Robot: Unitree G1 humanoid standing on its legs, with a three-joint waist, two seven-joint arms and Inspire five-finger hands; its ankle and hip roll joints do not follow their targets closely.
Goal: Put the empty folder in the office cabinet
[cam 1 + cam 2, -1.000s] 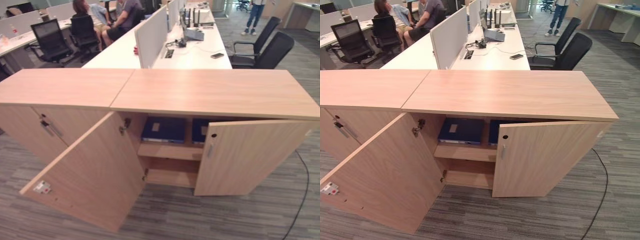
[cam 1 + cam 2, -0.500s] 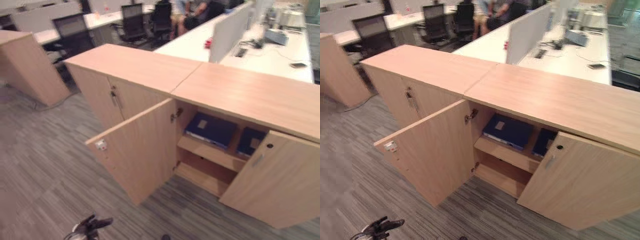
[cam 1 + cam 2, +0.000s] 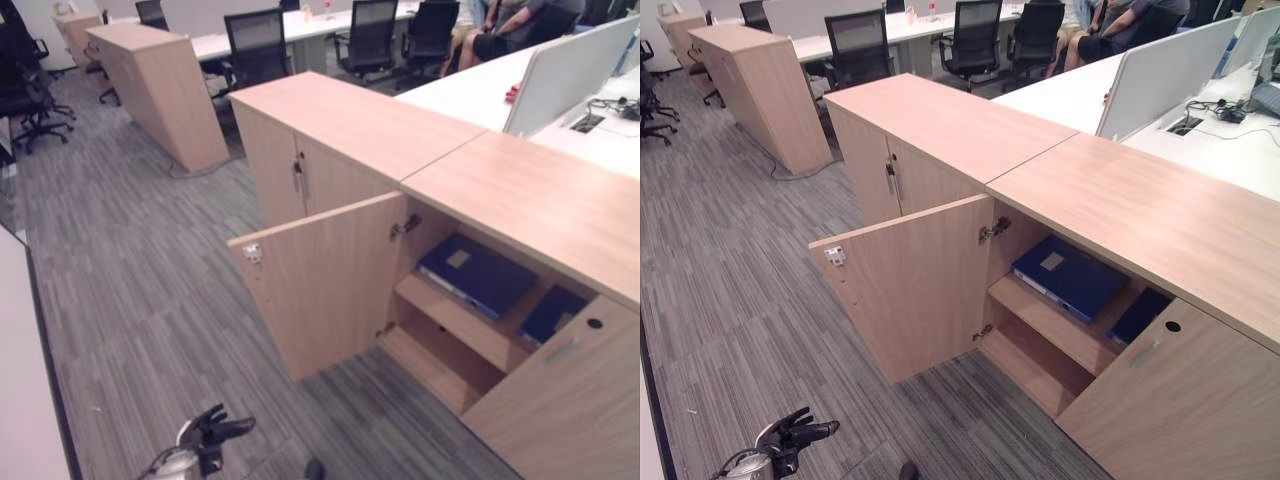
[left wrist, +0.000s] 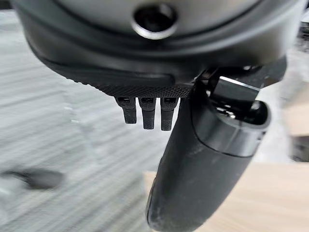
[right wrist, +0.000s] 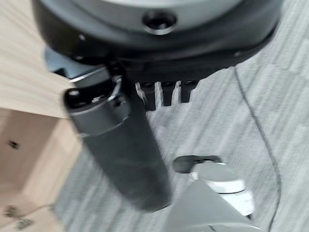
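From the head views I see my left hand [image 3: 207, 440] hanging loose-fingered and empty at seven o'clock, the dark blue flat folder [image 3: 475, 275] already on the light wooden cabinet [image 3: 1110, 215] shelf at three o'clock; both wrist views show relaxed fingers, and I judge the right hand [image 5: 120, 145], near the wood, could clip an open door.

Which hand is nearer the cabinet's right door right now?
Probably the right. The right hand hangs beside a wooden panel, likely the right door. The left hand hangs low over the carpet, out past the open left door.
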